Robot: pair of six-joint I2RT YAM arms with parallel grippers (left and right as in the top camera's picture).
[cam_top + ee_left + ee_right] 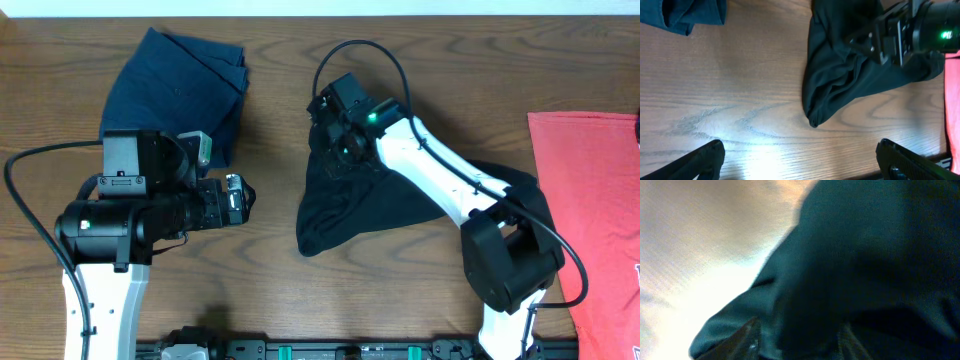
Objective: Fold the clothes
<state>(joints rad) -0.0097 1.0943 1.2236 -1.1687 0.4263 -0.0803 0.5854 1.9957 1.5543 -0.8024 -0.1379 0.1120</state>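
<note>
Overhead: black T-shirt (pixel 350 210) lies crumpled mid-desk (pixel 270 290), navy garment (pixel 180 85) bunched at 10 o'clock, coral-red T-shirt (pixel 590 200) flat at 3 o'clock, cut by the frame edge. Left arm (pixel 110 225) sits at 8 o'clock with its wrist aimed toward 3 o'clock; left jaws are near the black shirt's 9 o'clock edge, not touching it. Right arm (pixel 440 175) runs from 5 o'clock across the black shirt, with its wrist over the shirt's 12 o'clock edge. Left wrist: fingers (pixel 705 160) at 7 and 5 o'clock, left jaws spread wide, only bare desk between. Black shirt at 1 o'clock with the right arm's wrist on top of it, navy garment at 11, a red strip at 3. Right wrist: blurry. Dark cloth fills 12 to 5 o'clock, glare on the desk at 9. Fingers (pixel 747 337) low at 6 to 7 o'clock with cloth between them; can't tell if the right jaws are pinching it or just apart.
</note>
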